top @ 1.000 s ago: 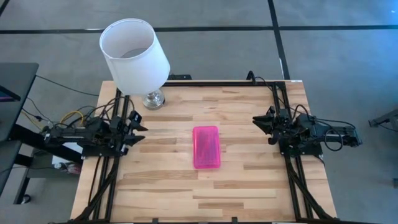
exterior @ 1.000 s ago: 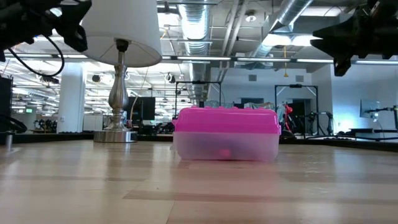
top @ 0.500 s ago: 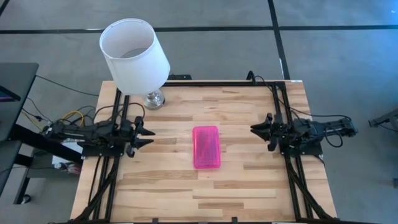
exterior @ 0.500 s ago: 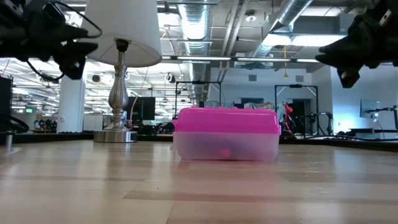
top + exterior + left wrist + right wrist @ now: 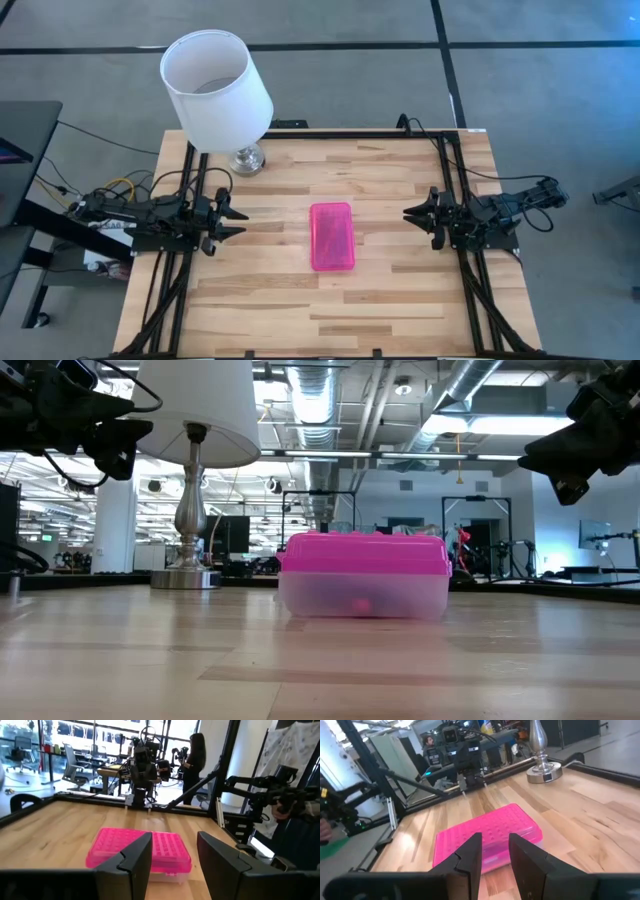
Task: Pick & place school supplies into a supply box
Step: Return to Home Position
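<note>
– Pink on top and clear beneath: how many of those do you count?

– One supply box [image 5: 332, 236], lid shut, flat on the wooden bench [image 5: 400, 300]; it lies between the two hands, straight ahead of each one's fingers and well apart from both.

– And the hands themselves?

– Two; the left hand [image 5: 235, 217] hangs over its own edge of the bench, fingers parted fairly wide and holding nothing; the right hand [image 5: 410, 213] faces it from the opposite edge, its two fingers only a narrow gap apart, also bare.

– High or low?

– From the low view both sit well above the box's lid; neither touches the bench.

– Anything inside the box?

– A pinkish blur shows through the clear base; what it is, and how many things lie in there, I cannot tell.

– What else stands about?

– One lamp [image 5: 215, 85], white shade on a silver foot, just beyond the left hand at the bench's far corner, and well away from the right hand; past the bench, behind the right hand, one person [image 5: 192, 762] stands in the room.
</note>
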Tool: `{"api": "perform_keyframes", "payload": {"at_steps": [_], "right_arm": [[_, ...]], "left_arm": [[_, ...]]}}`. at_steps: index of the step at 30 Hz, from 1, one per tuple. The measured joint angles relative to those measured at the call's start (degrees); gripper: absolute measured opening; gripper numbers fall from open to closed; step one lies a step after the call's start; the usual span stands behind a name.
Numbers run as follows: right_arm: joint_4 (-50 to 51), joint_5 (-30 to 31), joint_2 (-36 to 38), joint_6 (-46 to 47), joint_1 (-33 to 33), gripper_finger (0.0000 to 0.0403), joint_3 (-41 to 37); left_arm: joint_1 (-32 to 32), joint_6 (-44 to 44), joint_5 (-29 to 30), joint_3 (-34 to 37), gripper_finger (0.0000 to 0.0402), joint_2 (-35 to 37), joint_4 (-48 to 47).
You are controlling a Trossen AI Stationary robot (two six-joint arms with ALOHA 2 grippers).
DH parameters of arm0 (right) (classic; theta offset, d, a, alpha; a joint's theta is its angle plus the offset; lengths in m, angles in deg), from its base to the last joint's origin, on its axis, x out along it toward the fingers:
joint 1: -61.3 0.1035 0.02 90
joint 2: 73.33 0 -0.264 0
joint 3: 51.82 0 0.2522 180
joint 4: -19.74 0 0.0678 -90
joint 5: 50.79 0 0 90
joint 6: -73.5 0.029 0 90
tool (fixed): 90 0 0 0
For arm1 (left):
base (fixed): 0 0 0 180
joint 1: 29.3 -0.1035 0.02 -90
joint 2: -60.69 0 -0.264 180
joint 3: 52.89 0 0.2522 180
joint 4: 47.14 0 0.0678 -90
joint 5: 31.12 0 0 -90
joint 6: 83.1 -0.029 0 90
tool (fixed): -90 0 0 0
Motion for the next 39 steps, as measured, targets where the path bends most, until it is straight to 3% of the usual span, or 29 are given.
{"api": "perform_keyframes", "payload": {"at_steps": [11, 15, 19, 23, 27, 39], "right_arm": [[-1.7, -1.6, 0.0, -4.4, -0.1, 0.0091, -0.1], [-4.3, -4.7, 0.0, -8.1, -0.4, 0.0091, -0.1], [-6.2, -6.5, 0.0, -11.8, -3.5, 0.0091, -1.3], [-9.6, -10.7, -1.7, -11.3, -7.5, 0.0091, -2.5], [-9.8, -11.2, -2.1, -8.2, -10.0, 0.0091, -2.6], [-10.1, -10.7, -2.1, -8.3, -12.8, 0.0091, -2.7]], "left_arm": [[0.0, -2.2, -0.4, 0.0, 0.0151, 0.0, 0.3], [0.0, -4.4, -0.4, 0.0, 0.0151, 0.0, 0.2], [0.0, -5.2, 0.0, 0.0, 0.0151, 0.0, -1.4], [0.0, -2.7, 0.5, 0.0, 0.0151, 0.0, -1.2], [0.0, 3.9, 0.5, 0.0, 0.0151, 0.0, -1.2], [0.0, 3.8, 1.0, 0.0, 0.0151, -0.1, -1.2]]}}
